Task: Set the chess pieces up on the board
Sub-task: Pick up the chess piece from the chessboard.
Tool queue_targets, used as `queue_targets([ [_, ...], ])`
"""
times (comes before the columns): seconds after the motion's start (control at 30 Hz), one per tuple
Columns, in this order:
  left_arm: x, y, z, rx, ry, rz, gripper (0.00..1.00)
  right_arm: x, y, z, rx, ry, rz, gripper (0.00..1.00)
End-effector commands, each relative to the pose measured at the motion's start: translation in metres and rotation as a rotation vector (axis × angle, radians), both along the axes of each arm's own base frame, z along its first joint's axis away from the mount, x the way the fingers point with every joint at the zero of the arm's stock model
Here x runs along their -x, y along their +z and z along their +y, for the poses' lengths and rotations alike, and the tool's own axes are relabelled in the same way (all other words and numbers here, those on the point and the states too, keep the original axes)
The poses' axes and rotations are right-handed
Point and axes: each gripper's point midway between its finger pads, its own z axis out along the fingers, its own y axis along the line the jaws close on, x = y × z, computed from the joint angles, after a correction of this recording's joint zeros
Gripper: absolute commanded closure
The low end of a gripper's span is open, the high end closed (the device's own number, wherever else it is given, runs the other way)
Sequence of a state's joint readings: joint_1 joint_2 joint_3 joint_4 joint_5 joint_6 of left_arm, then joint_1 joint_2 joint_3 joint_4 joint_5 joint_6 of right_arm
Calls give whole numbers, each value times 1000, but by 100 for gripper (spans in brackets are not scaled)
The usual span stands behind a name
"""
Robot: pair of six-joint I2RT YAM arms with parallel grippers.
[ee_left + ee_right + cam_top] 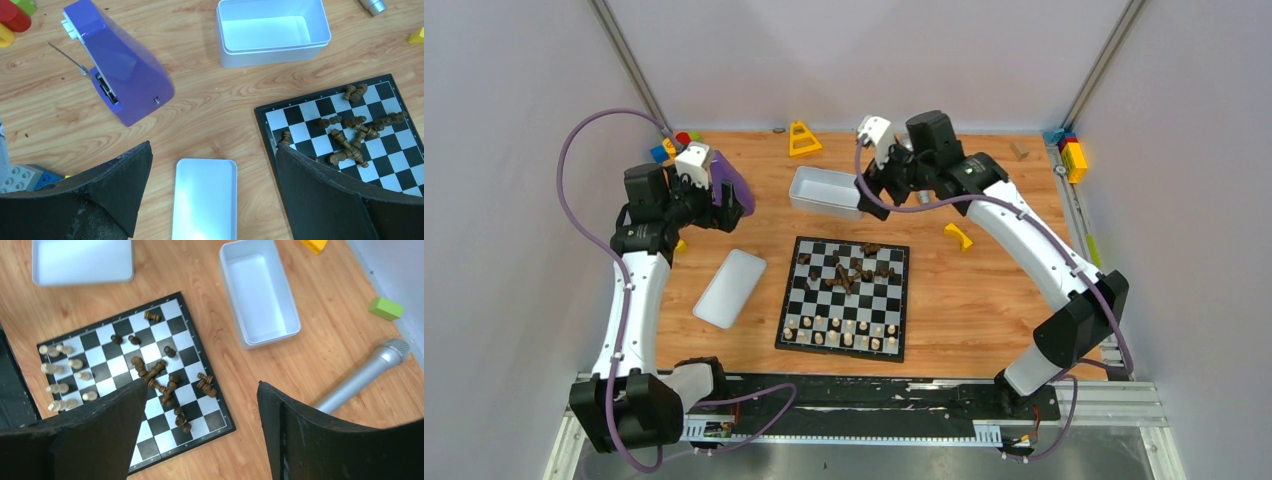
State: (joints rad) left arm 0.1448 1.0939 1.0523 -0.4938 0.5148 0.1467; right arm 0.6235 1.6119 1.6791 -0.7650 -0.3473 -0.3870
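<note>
Hovering above the counter [984, 300], the left pincer [214, 151] and right pincer [201, 386] both gape wide, holding nothing. Dark chess pieces [160, 375] lie toppled in a heap on the board [879, 300], towards its far half; pale ones [65, 375] sit in rows along its near edge.

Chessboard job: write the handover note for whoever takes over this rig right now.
Left gripper: fingers wide open, empty, raised over the table left of the board.
Right gripper: open, empty, raised beyond the board's far edge, by the white tray, which is empty.
Pale pieces: in two rows along the board's near edge; done, as far as shows.
Dark pieces: scattered on the far half, many lying down.
Left: stand them in the two far rows.
</note>
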Motion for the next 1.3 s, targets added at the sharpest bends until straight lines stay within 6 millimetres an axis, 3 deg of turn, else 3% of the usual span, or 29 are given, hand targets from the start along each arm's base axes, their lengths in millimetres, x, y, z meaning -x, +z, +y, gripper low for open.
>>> queue_targets([
  [0.0,-10,12,8,-6,41,-41,0,-20,44,-13,-203,-16,-31,16],
  [0.23,-8,1,-7,47,-35,-34,0,-49,31,-54,-333,-81,102,0],
  [0.43,5,-5,-33,113,-187,-41,0,-48,-14,-78,-366,-102,224,0],
  [0.7,15,-29,-53,127,-298,80,0,-30,-94,-76,-291,-89,399,9],
  [0.87,14,-52,-73,55,-342,119,0,-14,-138,-69,-125,-87,401,19],
  [0.97,14,-57,-83,34,-359,120,0,1,-153,-66,-38,-58,375,24],
  [1.13,14,-63,-81,4,-336,128,0,25,-176,-67,116,12,332,30],
  [1.27,15,-62,-83,12,-347,117,0,32,-189,-65,184,42,312,36],
])
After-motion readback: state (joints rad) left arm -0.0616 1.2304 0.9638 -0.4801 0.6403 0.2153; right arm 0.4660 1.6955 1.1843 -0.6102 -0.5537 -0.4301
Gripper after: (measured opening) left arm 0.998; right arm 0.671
